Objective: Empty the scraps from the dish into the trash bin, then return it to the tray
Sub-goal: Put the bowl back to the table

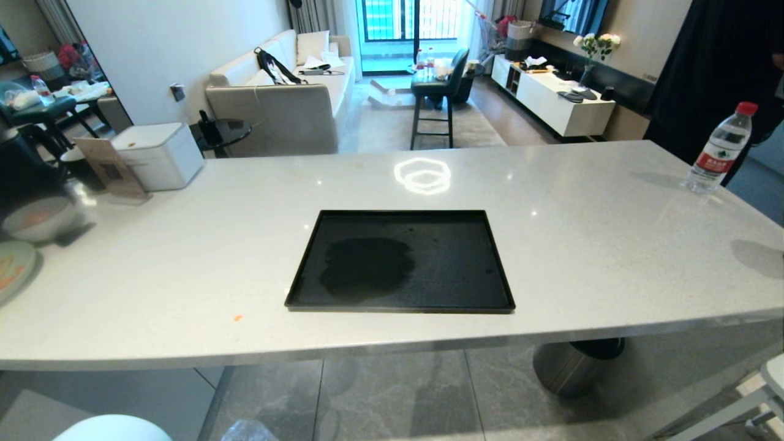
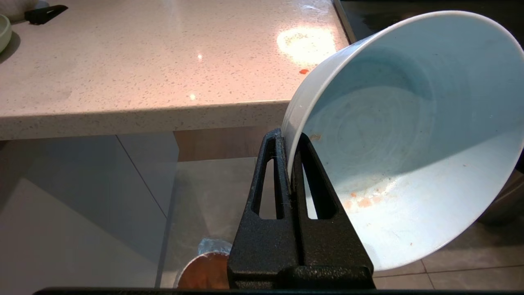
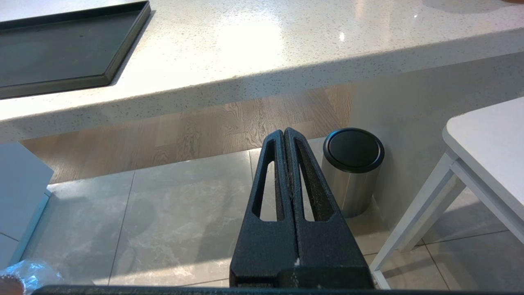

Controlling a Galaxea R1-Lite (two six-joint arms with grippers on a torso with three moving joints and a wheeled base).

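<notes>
My left gripper [image 2: 290,137] is shut on the rim of the dish [image 2: 409,143], a pale light-blue bowl. It is tilted on its side below the counter's front edge, and its rim also peeks in low in the head view [image 1: 110,429]. Inside it I see only orange smears; the scraps are out of view. The trash bin [image 2: 204,272], coppery-brown inside with a crinkled clear bag, stands on the floor under the gripper. The black tray [image 1: 453,263] lies empty on the counter. My right gripper [image 3: 283,133] hangs shut and empty over the floor tiles.
A brushed-steel bin with a black top [image 3: 352,172] stands under the counter at right, next to a white stool [image 3: 487,139]. On the counter are a water bottle [image 1: 719,150], a greyish-white bowl [image 1: 40,217], a green plate [image 1: 9,269] and one orange crumb [image 1: 237,318].
</notes>
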